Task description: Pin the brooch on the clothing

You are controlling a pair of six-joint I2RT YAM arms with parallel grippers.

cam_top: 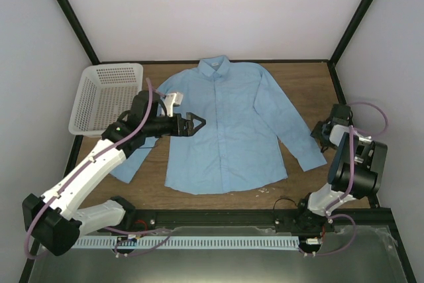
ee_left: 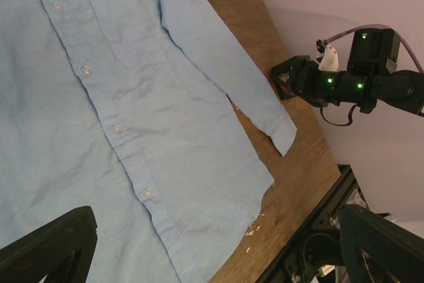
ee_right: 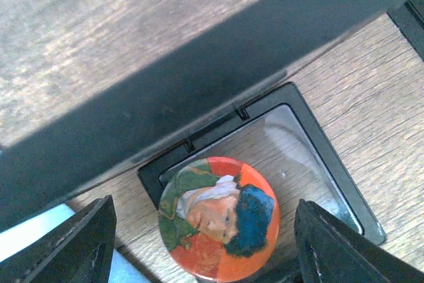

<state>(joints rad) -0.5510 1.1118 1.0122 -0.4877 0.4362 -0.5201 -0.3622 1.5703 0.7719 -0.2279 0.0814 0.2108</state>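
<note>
2 arms stand at the near edge of a wooden table (cam_top: 305, 74). On it the clothing (cam_top: 225, 124), a light blue shirt, lies flat and front up. Its long axis runs from the collar at the far wall to the hem at the bases. 1 white mesh basket (cam_top: 112, 66) stands far left.

The left gripper (cam_top: 199, 124) hovers over the shirt's left half, jaws fully spread and empty. The right gripper (cam_top: 322, 134) is at the right table edge, beyond the sleeve cuff, jaws part open and holding nothing.

The brooch (ee_right: 218, 217) lies between the right gripper's fingers (ee_right: 79, 250), clear of both, on a small black frame box (ee_right: 324, 164). It is round, with no long axis, printed face up. The right arm is nearer, so descend and close.
</note>
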